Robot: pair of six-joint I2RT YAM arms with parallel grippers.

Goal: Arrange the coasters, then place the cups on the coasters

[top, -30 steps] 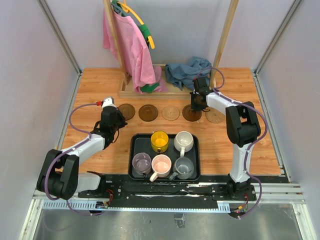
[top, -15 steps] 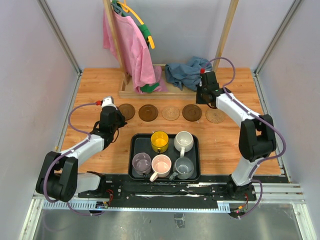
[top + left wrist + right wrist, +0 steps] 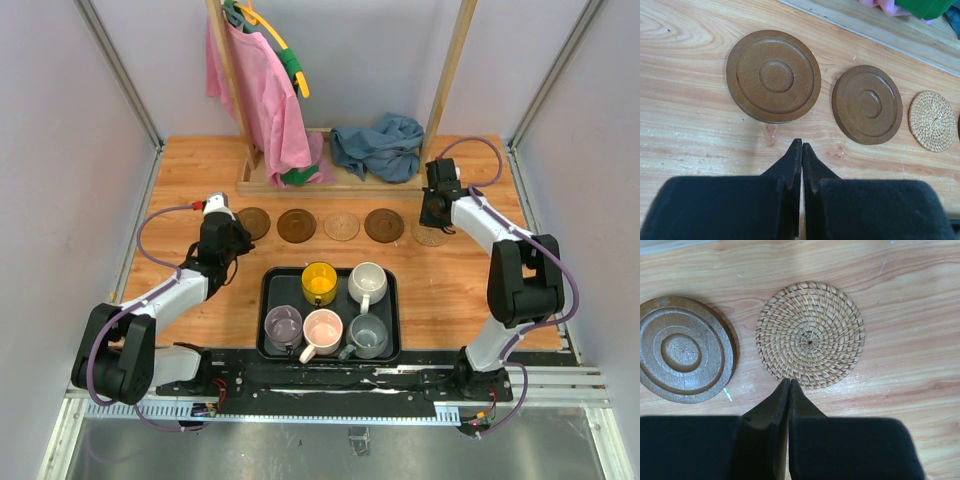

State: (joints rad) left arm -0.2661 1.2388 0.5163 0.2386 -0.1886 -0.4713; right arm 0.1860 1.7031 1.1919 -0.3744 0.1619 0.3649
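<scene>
Only overhead do the five cups (image 3: 322, 328) show, nearest, in the black tray (image 3: 268, 300); beyond it the coasters (image 3: 296, 224) lie in a row. Each wrist view shows fingers pressed together, empty: left gripper (image 3: 801, 150) just short of a dark brown coaster (image 3: 773, 76), right gripper (image 3: 789, 385) tips over the near rim of the woven tan coaster (image 3: 810, 335). From above that coaster is half hidden by the gripper

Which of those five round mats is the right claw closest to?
The woven tan coaster at the row's right end; the right gripper sits right at its edge. The other woven one lies mid-row.
</scene>
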